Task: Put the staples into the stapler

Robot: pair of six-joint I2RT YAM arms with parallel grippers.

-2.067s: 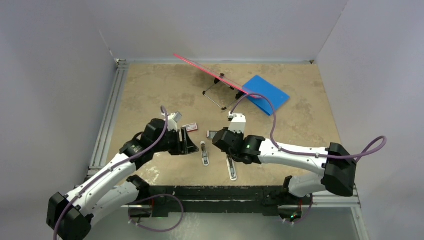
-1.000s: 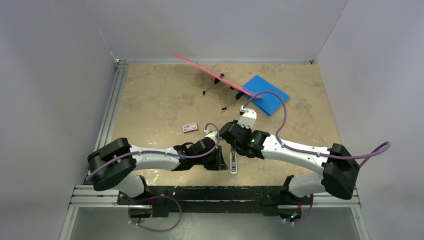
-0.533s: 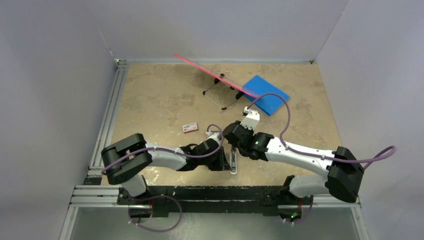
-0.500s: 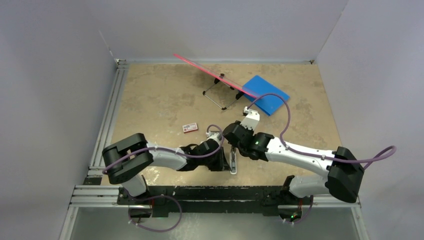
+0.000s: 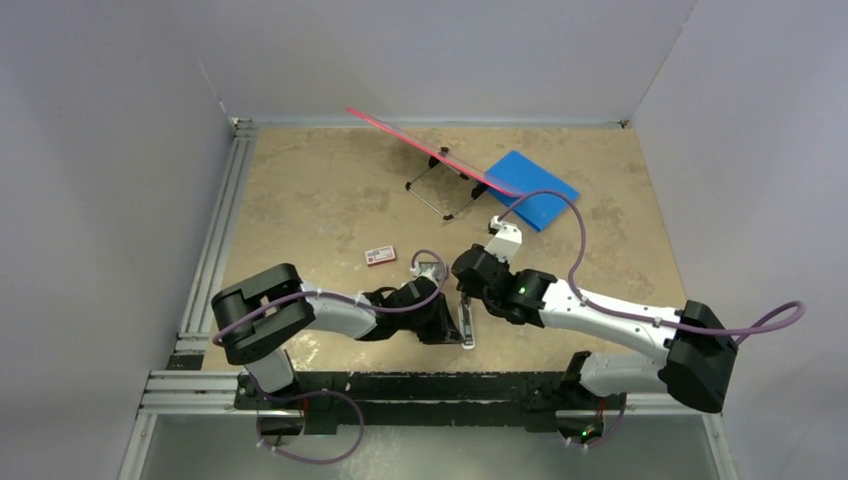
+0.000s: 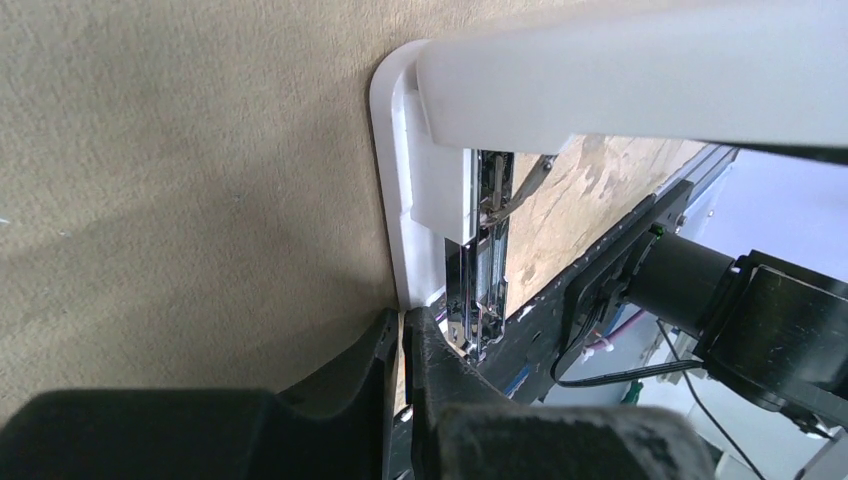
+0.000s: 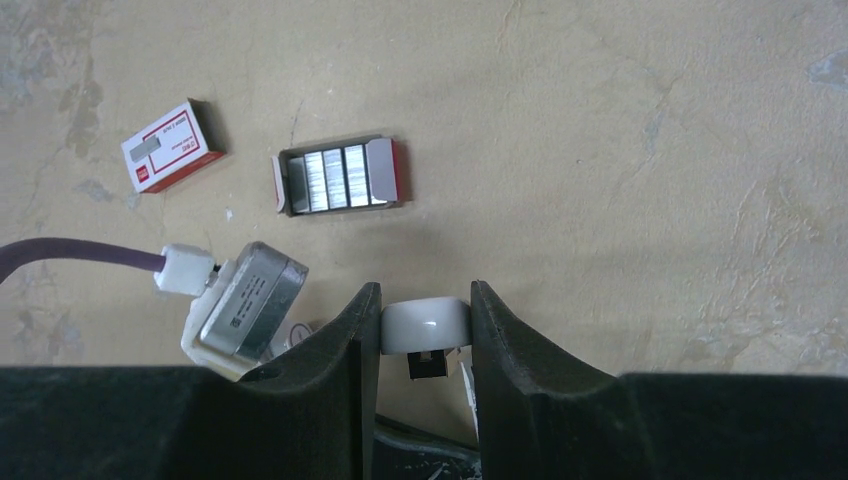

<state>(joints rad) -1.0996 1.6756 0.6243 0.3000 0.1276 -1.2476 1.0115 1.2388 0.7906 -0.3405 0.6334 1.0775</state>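
The white stapler (image 6: 400, 200) lies open near the table's front edge, its lid (image 6: 630, 70) lifted and the bare metal magazine (image 6: 480, 290) showing. My right gripper (image 7: 425, 303) is shut on the lid's rounded end (image 7: 425, 327) and holds it up. My left gripper (image 6: 403, 318) sits low at the stapler's base, by the magazine's front end. Its fingers are pressed together with nothing visible between them. The staples (image 7: 335, 178) lie in their open tray on the table beyond the stapler. From the top view the stapler (image 5: 466, 328) shows between left gripper (image 5: 447, 325) and right gripper (image 5: 468, 295).
The red-and-white staple box sleeve (image 7: 170, 145) lies left of the tray, also seen as the box sleeve (image 5: 380, 255) from above. A blue pad (image 5: 532, 190) and a wire stand with a pink sheet (image 5: 440, 170) sit at the back. The black front rail (image 5: 430, 385) runs close in front of the stapler.
My left gripper left the staple box area and came down beside the stapler, its fingers closing together. The right gripper stayed on the lid, its arm drifting slightly right.
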